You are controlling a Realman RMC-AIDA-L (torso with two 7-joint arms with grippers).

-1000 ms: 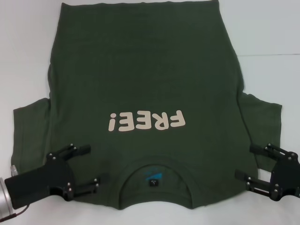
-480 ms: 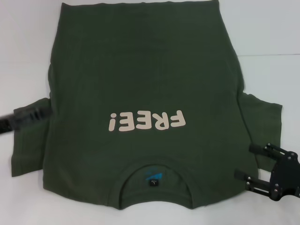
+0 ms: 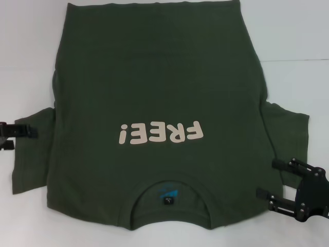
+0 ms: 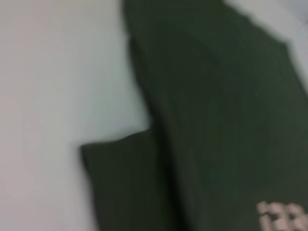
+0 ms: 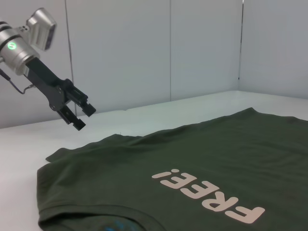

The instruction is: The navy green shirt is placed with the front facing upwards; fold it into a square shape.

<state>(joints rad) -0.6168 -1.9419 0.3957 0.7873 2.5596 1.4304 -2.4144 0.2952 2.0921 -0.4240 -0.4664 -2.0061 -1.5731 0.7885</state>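
Note:
The navy green shirt lies flat and front up on the white table. Its collar is nearest me and the off-white "FREE!" print reads upside down. At the far left edge my left gripper is open beside the left sleeve, holding nothing. The right wrist view shows the left gripper raised above the table. My right gripper is open at the shirt's right shoulder, next to the right sleeve, with nothing between its fingers. The left wrist view shows the blurred sleeve.
White table surface surrounds the shirt on the left, right and far sides. A white wall stands behind the table. The shirt's hem reaches the far edge of the head view.
My left gripper has left the shoulder beside the collar and swung out to the far left edge by the sleeve. The right gripper and shirt have hardly moved.

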